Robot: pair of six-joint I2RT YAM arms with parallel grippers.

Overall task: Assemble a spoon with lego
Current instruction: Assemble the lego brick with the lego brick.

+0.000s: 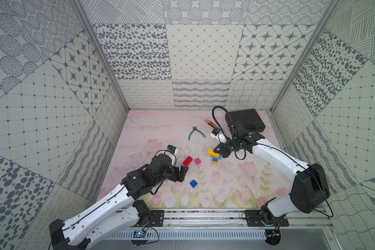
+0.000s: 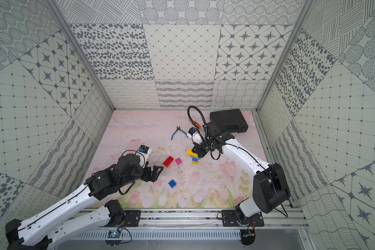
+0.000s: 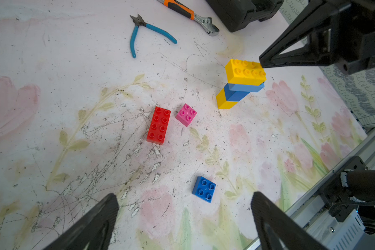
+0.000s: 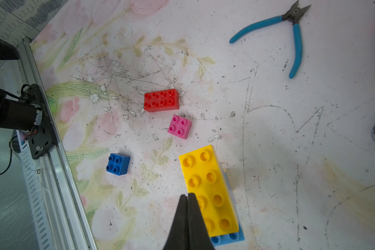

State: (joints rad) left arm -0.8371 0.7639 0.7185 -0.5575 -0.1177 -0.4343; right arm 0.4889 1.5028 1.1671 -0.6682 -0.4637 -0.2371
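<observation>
Brick count: seven lego in all.

Four are joined as the part-built spoon (image 1: 214,156). It stands near the middle of the worktop (image 1: 152,129), a little toward the right edge. From the top I see a yellow oblong (image 3: 245,72), a light blue brick (image 3: 247,87), a dark blue brick (image 3: 236,95) and a second yellow brick (image 3: 222,102).

Three lie loose, studs up. The red oblong (image 1: 187,161) and pink square (image 1: 197,161) sit just beside each other, left of the spoon. The blue square (image 1: 193,183) lies apart, nearer the front edge.

Tools: one pair of pliers (image 1: 195,133), one wrench (image 1: 211,124) and one black case (image 1: 245,122) in the far right corner.

Right gripper (image 4: 187,201): fingers pressed together on nothing, tips at the yellow oblong's edge. I cannot tell whether they touch it.

Left gripper (image 1: 182,174): spread wide and empty, near the red oblong on its left-edge side.

Hidden:
- In both top views the right arm's wrist covers part of the wrench.
- The right wrist view shows only the yellow oblong and a strip of light blue; the lower layers are covered.
- The case is cut off in the left wrist view.
</observation>
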